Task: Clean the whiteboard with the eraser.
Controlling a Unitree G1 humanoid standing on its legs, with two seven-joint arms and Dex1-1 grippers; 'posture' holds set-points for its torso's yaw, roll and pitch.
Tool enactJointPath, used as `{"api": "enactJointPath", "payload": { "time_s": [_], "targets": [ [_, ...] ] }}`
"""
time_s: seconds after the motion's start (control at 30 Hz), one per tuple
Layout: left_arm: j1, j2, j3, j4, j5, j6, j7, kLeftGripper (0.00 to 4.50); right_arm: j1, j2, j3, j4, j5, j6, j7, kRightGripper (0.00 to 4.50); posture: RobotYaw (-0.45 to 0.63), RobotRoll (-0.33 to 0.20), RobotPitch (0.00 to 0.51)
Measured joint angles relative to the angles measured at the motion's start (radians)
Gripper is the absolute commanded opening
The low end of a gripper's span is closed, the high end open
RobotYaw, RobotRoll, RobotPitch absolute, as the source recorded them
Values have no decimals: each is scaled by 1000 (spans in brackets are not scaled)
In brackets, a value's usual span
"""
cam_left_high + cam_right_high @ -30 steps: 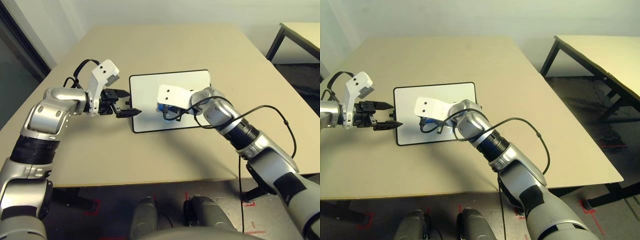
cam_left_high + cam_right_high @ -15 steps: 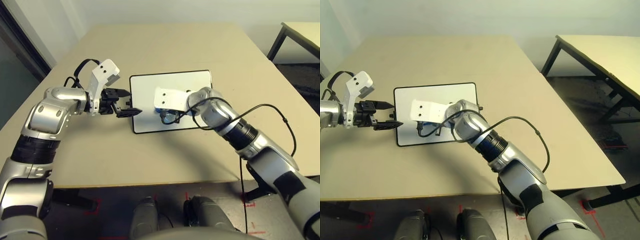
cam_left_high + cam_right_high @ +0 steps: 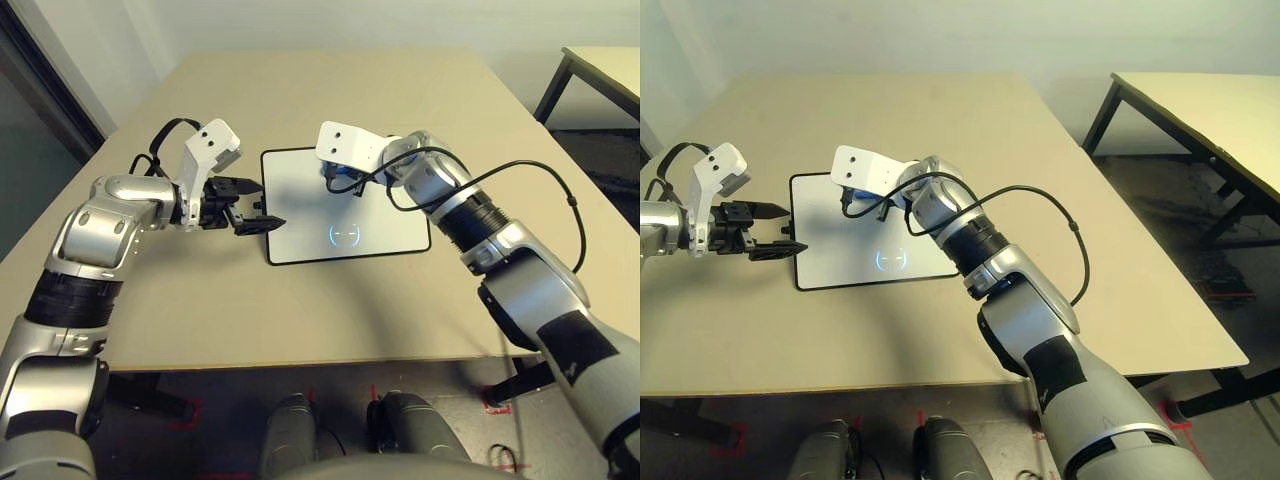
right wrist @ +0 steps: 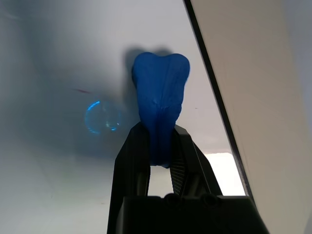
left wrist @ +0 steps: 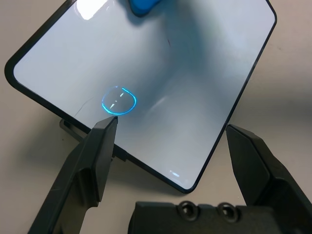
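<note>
1. Whiteboard (image 3: 380, 215) propped up at a tilt, far edge raised, near the middle of the beige table (image 3: 330, 300), long side running left to right, thin black frame and rounded corners.
2. Faint bluish ring of light reflected on the board's near half, roughly midway along it; seen also in the left wrist view, just past one fingertip.
3. Right gripper (image 4: 160, 146) over the far part of the board, near its far edge, fingers clamped tight on the eraser (image 4: 161, 105).
4. Eraser bright blue, squeezed between the two black fingers, its free end pushed out ahead of them and pointed down at the white surface; cannot tell whether touching the board.
5. In the head views, a small patch of blue (image 3: 333, 172) under the white head of the right gripper, a grey shadow on the board beside it.
6. Left gripper (image 3: 252, 211) at the board's left edge, fingers spread apart, nothing between them.
7. Lower left finger (image 3: 262, 224) reaching over the left frame; cannot tell whether pressing on it.
8. Black cable (image 3: 540, 185) looping along the right forearm.
9. Second table (image 3: 1200, 110) standing well apart on the far right.
</note>
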Motion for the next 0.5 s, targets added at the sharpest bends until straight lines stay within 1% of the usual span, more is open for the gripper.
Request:
{"api": "enactJointPath", "payload": {
  "time_s": [0.13, 0.2, 0.27, 0.33, 0.5],
  "targets": [
    [-2, -2, -2, 1, 2, 0, -1, 4500, 129, -25, 59, -217, -6, 104, 89, 563, 8, 0, 29],
    [-5, -2, -4, 1, 2, 0, -2, 4500, 148, -33, 84, -263, -8, 138, 115, 563, 5, 0, 28],
    [-14, -2, -7, 4, 3, 0, -6, 4500, 143, -37, 84, -263, -11, 147, 116, 563, 4, 0, 26],
    [-19, -2, -7, 9, 4, -1, -8, 4500, 121, -30, 82, -224, -11, 141, 109, 563, 3, 0, 27],
    [-26, -3, -11, 16, 8, -3, -11, 4500, -10, -1, 23, -35, -9, 69, 29, 563, 3, 0, 25]
  ]
}}
